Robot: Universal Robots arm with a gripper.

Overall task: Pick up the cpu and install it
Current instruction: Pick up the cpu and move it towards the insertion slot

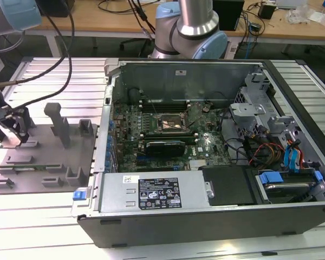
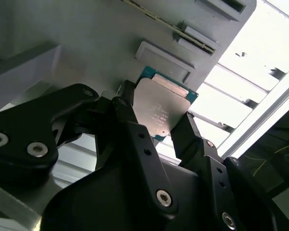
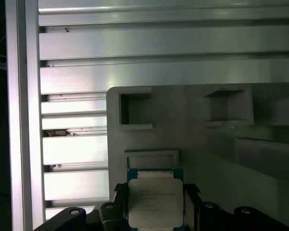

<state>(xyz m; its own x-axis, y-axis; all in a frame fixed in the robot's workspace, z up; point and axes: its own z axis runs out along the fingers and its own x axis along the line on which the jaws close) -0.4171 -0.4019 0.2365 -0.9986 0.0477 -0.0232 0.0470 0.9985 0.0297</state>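
The cpu [image 2: 160, 107], a small square chip with a silvery top plate and a green-blue edge, sits between my gripper's two black fingers [image 2: 130, 120]. My gripper [image 2: 157, 114] is shut on the cpu, one finger on each side. In the first wrist view the cpu [image 3: 155, 202] hangs just off a shallow square recess [image 3: 151, 159] of the grey fixture plate. My gripper [image 1: 13, 129] is at the exterior view's far left, over that plate [image 1: 43, 162]. The open socket [image 1: 172, 123] lies in the middle of the motherboard, far from the gripper.
The open computer case [image 1: 206, 162] takes up the exterior view's middle and right, with a silver labelled box [image 1: 157, 192] at its front and cables and drive bays [image 1: 281, 151] at the right. Upright grey posts [image 1: 58, 123] stand on the fixture plate. Ribbed aluminium table [image 3: 159, 43] lies around it.
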